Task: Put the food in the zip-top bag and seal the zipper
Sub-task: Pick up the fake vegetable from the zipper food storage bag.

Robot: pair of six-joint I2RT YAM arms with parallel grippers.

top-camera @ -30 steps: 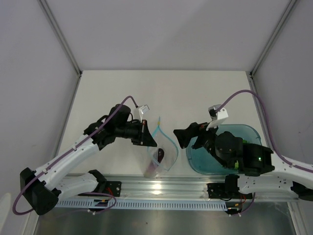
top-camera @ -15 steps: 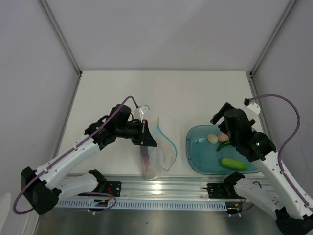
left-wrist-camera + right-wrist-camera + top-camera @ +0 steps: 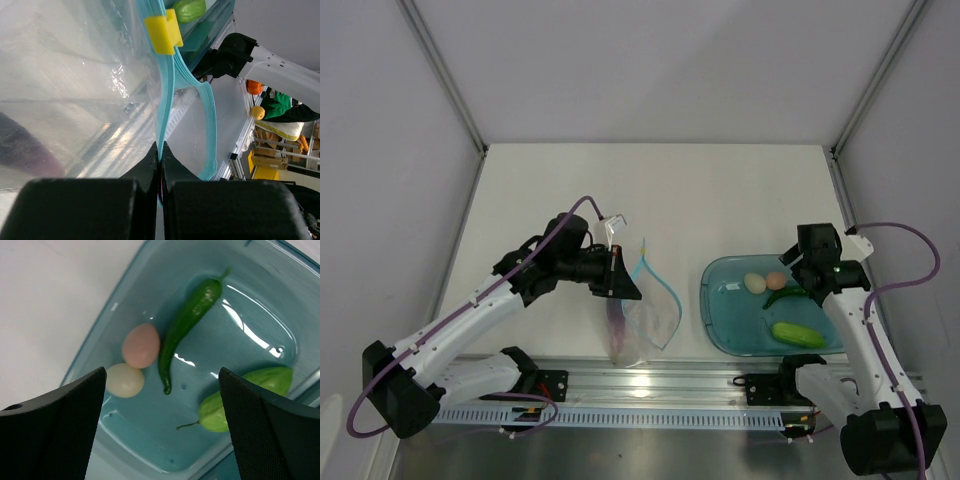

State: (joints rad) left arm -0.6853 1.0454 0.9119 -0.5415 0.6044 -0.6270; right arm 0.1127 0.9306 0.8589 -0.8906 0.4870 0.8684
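The clear zip-top bag [image 3: 645, 318] hangs open near the table's front, held up by my left gripper [image 3: 623, 284]. That gripper [image 3: 160, 148] is shut on the light blue zipper [image 3: 165, 95], below its yellow slider [image 3: 163, 34]. A dark purple eggplant [image 3: 22, 150] lies inside the bag [image 3: 75, 90]. My right gripper [image 3: 162, 372] hovers open and empty over the food in the teal tray [image 3: 150, 445]: cream egg [image 3: 125, 380], pink egg [image 3: 141, 345], dark green pepper [image 3: 187, 322] and light green cucumber [image 3: 240, 400]. From above, that gripper [image 3: 803, 262] is over the tray's far right part.
The teal tray [image 3: 720, 325] sits at the front right, beside the bag. An aluminium rail [image 3: 650, 385] with both arm bases runs along the near edge. Grey walls and slanted frame posts [image 3: 445, 75] bound the white table.
My right arm has swung away from the bag's mouth, back over the tray, with its jaws open. The left gripper keeps the same hold on the zipper.
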